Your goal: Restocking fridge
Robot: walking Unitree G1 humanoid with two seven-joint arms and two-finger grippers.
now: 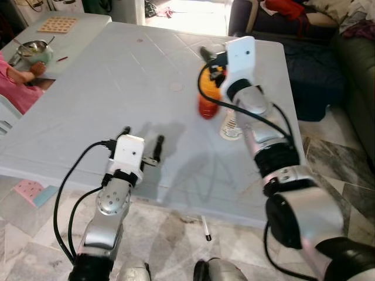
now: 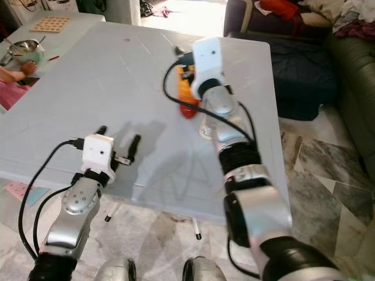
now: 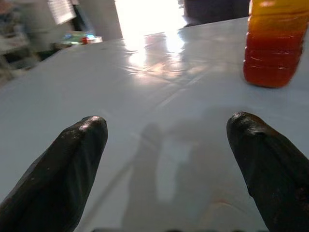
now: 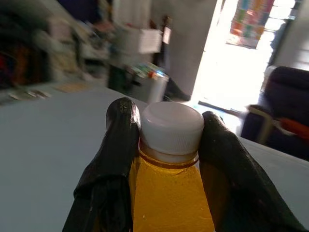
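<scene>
Orange juice bottle (image 4: 170, 193), white cap (image 4: 172, 126), stands upright on the pale table (image 1: 117, 88) toward its far right part, liquid amber up top and redder at the base. Right gripper (image 4: 169, 145) is clamped on the bottle's neck just under the cap, one black finger on each side, touching it. Whether the base sits on the table or is just lifted, can't tell. Just beside the bottle, on the robot's near side, a second white bottle-like item (image 1: 230, 126) stands on the table, mostly hidden behind the right arm, so can't identify it. Left gripper (image 1: 142, 143) hovers low over the near part of the table, fingers spread wide, holding nothing, bottle well apart from it. Far left of the table: a metal bowl (image 1: 34, 51) and a person's hand (image 1: 26, 73) with a pink sleeve. Dark sofa (image 1: 304, 58) past the right edge, a white table leg with a black foot on the marble floor under the table. Progress looks early: first bottle grasped, no fridge in sight, so carry, door opening and shelving all seem left, plus likely the second item.
</scene>
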